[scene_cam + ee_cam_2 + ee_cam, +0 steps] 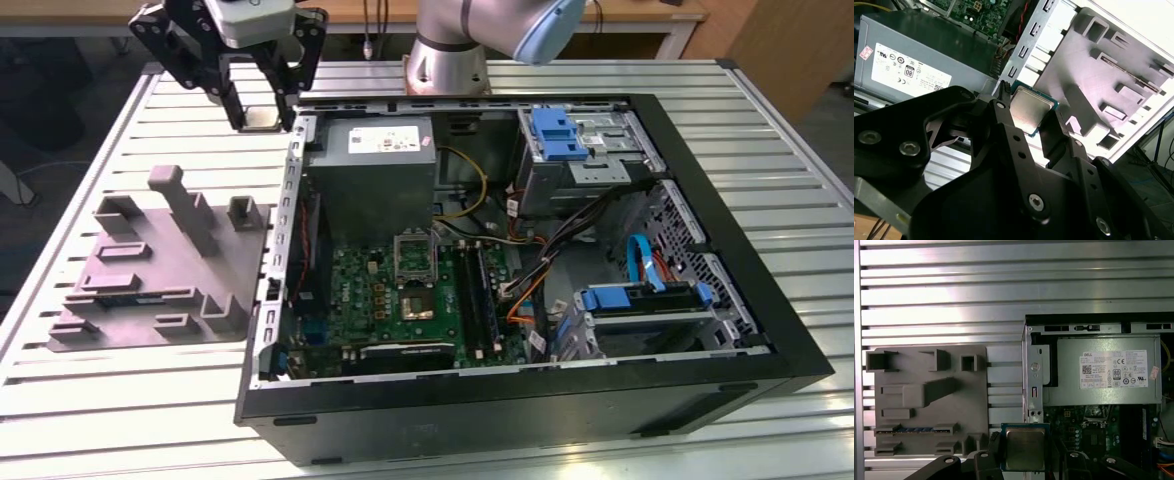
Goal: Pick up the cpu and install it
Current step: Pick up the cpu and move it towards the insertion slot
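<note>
The cpu (263,120), a small square chip with a silvery top and a thin rim, hangs in the air above the slatted table, just outside the case's far corner on the exterior view's left. My gripper (263,112) is shut on it, one black finger on each side. Both wrist views show the cpu (1029,107) (1025,447) clamped between the fingers (1002,107), with the gripper (1025,452) looking down. The black-framed socket (418,302) lies on the green motherboard inside the open computer case (747,300), well apart from the chip.
A grey moulded parts holder (160,270) (929,395) lies on the table beside the case. Below the gripper are the case's metal edge (1032,375) and the grey power supply box (380,150) (914,55). Cables and blue drive bays fill the case's other side.
</note>
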`<state>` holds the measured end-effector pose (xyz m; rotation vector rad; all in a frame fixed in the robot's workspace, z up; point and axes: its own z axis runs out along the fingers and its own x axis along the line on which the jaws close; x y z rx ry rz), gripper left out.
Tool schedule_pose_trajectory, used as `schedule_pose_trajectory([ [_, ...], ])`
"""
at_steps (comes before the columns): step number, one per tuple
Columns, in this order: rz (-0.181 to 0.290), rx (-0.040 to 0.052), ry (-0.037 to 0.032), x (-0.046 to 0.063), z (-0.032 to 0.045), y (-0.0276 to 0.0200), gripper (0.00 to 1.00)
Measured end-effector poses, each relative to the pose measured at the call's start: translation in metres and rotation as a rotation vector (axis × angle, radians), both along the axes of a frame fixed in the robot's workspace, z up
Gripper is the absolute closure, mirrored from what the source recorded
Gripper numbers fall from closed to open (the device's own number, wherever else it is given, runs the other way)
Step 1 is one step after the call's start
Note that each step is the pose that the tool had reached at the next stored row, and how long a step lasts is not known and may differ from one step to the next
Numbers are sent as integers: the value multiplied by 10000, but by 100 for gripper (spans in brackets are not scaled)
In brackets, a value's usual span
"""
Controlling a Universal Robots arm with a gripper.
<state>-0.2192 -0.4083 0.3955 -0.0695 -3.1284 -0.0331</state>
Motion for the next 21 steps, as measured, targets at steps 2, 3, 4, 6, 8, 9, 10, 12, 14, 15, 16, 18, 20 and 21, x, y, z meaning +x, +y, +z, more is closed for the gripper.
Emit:
schedule_pose_trajectory([
  [2,0,0,0,11,0,0,53],
  [3,1,0,0,17,0,0,53],
  [4,1,0,0,23,0,0,53],
  [6,1,0,0,35,0,0,53],
  [8,0,0,0,47,0,0,53],
  [9,0,0,0,54,0,0,53],
  [10,0,0,0,59,0,0,53],
  [12,1,0,0,71,0,0,53],
  [14,0,1,-1,83,-1,0,53],
  [15,0,0,0,89,0,0,53],
  [16,0,-1,0,95,0,0,53],
  [18,0,0,0,108,0,0,53],
  [20,-1,0,-1,119,0,0,53],
  [21,0,0,0,124,0,0,53],
])
